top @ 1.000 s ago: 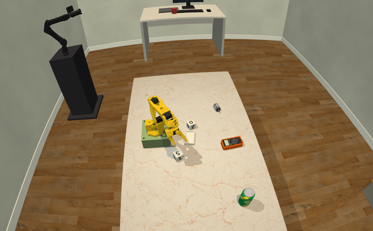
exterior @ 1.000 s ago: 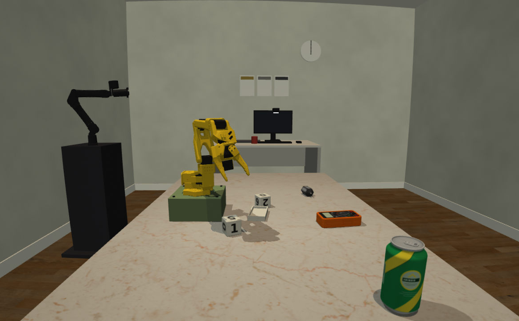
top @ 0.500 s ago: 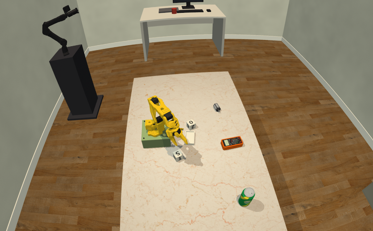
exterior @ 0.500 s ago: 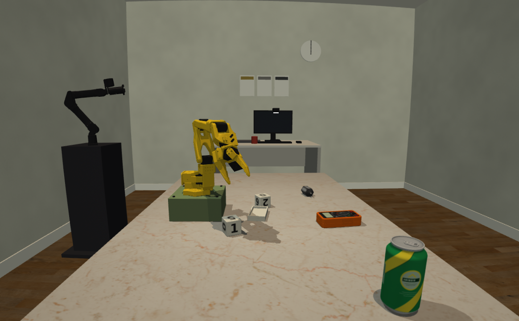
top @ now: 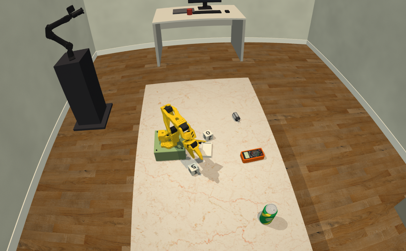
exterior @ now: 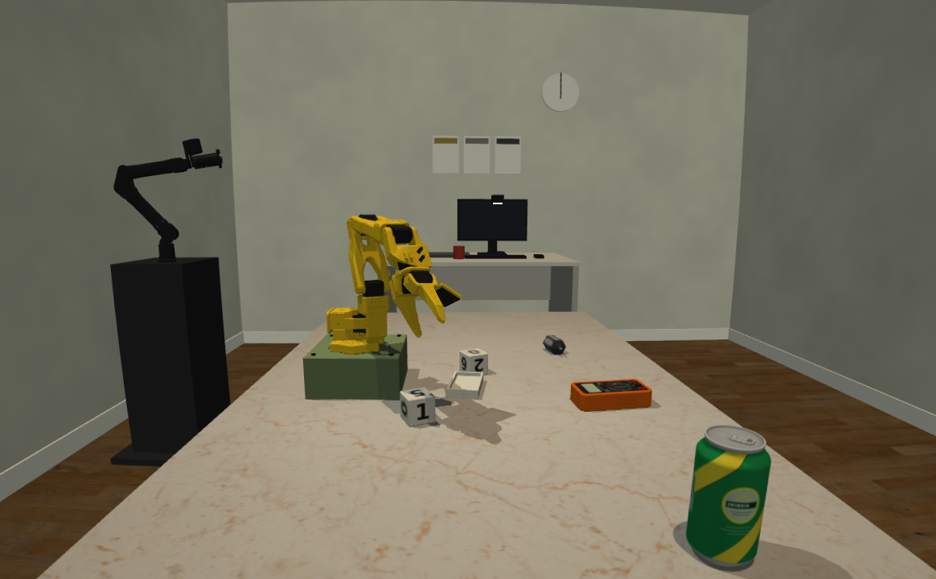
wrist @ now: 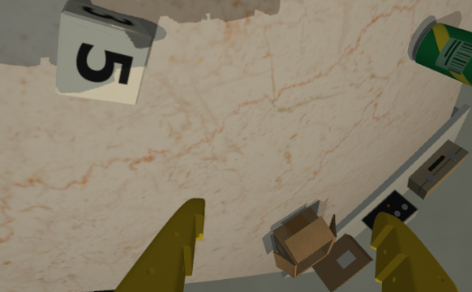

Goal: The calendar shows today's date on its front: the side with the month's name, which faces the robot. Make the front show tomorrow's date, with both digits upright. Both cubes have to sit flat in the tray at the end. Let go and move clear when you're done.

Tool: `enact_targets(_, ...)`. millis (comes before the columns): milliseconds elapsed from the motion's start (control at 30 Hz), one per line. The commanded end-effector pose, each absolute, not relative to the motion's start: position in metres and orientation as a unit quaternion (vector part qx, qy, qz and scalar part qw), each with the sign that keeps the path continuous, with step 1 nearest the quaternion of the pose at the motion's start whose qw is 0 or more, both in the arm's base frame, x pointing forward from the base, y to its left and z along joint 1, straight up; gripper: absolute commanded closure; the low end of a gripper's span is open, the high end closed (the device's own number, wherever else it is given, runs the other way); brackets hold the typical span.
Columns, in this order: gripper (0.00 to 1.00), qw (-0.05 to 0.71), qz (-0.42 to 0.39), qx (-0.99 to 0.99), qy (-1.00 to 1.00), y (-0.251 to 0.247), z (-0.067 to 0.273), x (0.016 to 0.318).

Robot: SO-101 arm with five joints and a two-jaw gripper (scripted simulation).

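The gripper (top: 198, 158) (exterior: 431, 328) (wrist: 289, 208) is open and empty, raised above the table between the near cube and the tray. The near white cube (top: 193, 169) (exterior: 417, 407) (wrist: 98, 65) sits on the table in front of the tray in the top and exterior views, with 5 on top and 1 towards the exterior camera. The wrist view also shows a 3 on one side. The far white cube (top: 207, 135) (exterior: 473, 361) sits on the table behind the tray, with 0 on top and 2 on a side. The tray (top: 207, 156) (exterior: 463, 394) holds no cube. Its month name is not visible.
The green robot base (top: 170, 155) (exterior: 345, 379) stands left of the tray. An orange multimeter (top: 252, 155) (exterior: 611, 395) and a small dark motor (top: 235, 116) (exterior: 554, 344) lie to the right. A green can (top: 268, 214) (exterior: 728, 496) (wrist: 455, 54) stands near the front right.
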State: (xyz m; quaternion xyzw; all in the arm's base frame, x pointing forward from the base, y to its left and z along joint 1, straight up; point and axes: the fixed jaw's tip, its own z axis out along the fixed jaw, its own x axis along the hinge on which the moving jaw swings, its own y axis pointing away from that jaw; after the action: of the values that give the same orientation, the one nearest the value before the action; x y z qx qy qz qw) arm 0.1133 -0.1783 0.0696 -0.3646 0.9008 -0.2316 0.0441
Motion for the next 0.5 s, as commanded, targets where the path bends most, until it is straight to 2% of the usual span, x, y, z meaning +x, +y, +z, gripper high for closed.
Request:
enact_targets(0, 0.65, 0.062, -0.231, -0.314, 0.919, -0.1755, 0.0675, 0.1162)
enact_targets(467, 0.65, 0.086, -0.223, -0.224, 0.945, -0.1728, 0.0641, 0.1193)
